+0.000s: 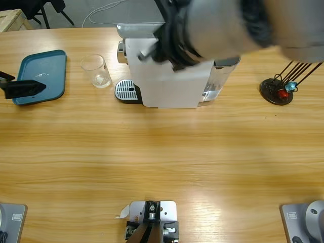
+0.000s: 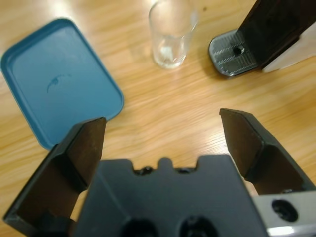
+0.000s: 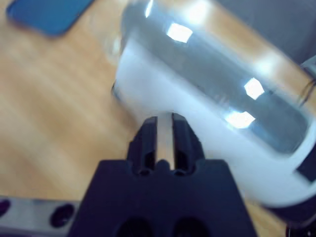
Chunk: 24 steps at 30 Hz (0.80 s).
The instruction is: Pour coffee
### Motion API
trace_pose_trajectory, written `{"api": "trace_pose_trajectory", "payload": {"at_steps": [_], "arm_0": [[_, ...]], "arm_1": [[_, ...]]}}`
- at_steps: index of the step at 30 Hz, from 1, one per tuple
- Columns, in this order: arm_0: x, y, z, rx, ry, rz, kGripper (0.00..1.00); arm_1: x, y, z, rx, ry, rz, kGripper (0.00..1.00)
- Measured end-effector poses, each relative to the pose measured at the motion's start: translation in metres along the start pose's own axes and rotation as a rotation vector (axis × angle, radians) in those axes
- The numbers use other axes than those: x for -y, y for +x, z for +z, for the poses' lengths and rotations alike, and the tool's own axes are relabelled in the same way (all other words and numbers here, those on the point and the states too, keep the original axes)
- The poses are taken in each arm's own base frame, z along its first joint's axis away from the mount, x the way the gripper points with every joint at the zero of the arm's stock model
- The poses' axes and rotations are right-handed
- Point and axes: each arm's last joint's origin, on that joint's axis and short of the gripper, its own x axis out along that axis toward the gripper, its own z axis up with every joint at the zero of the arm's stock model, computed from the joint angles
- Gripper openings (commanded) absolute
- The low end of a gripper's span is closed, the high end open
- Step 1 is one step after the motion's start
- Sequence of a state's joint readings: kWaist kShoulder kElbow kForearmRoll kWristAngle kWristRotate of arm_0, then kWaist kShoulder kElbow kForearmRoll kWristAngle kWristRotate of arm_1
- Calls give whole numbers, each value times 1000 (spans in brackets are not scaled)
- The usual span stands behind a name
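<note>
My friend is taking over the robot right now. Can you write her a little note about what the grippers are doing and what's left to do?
Left gripper: open, holding nothing, above the table near the blue tray, facing the glass.
Right gripper: shut, holding nothing, right over the white coffee machine.
Glass: upright on the table, beside the machine's drip grate, not on it. It looks nearly empty; I can't tell if there's coffee inside.
Done: no pouring visible.
Left: grab the glass and pour.
</note>
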State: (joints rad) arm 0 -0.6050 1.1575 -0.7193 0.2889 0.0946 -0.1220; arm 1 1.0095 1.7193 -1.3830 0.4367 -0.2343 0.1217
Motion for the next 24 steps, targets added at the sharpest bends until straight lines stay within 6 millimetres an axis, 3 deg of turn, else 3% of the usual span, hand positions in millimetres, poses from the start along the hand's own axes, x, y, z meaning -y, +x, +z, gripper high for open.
{"api": "trace_pose_trajectory", "payload": {"at_steps": [2, 5, 7, 10, 14, 18, 24], "arm_0": [[1, -7, 1, 40, -4, -32, 1000], [3, -7, 2, 145, 14, -83, 1000], [5, 8, 1, 170, 70, -89, 987], [8, 48, 6, 122, 116, -67, 954], [12, 87, 9, 92, 148, -58, 931], [7, 108, 11, 96, 125, -91, 931], [-10, 130, 17, 140, 78, -129, 950]], "arm_1": [[4, -26, -9, -16, -16, 57, 1000], [15, -64, -39, -27, -47, 99, 1000], [23, -86, -64, -33, -68, 101, 1000], [32, -107, -96, -52, -85, 100, 1000], [40, -121, -132, -71, -91, 98, 1000], [44, -125, -156, -93, -95, 96, 1000], [44, -120, -166, -98, -99, 96, 1000]]}}
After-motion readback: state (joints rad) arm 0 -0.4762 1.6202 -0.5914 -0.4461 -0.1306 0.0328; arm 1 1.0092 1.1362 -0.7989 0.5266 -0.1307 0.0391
